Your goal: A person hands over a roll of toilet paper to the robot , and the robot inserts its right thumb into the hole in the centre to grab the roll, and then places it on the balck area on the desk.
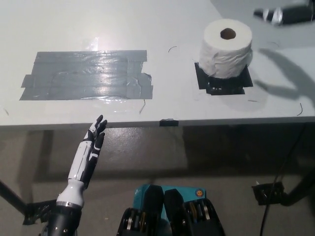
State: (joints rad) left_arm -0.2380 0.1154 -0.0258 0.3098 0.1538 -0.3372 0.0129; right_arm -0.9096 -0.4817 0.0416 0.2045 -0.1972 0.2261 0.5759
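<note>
While the white left hand (93, 145) waits below the desk edge with its fingers straight and apart, holding nothing, the roll (226, 48) stands up on the black patch (224, 81) far off to its right. Only a bit of the right hand (285, 14) shows past the roll, too blurry to tell open or shut

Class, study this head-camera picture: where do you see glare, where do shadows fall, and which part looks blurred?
Head view: glare whitens the middle of the grey tape patch; a broad soft shadow lies on the table right of the toilet paper roll; the black right hand at the top right edge is smeared with blur; the white left hand, below the table edge, is fairly sharp.
</note>
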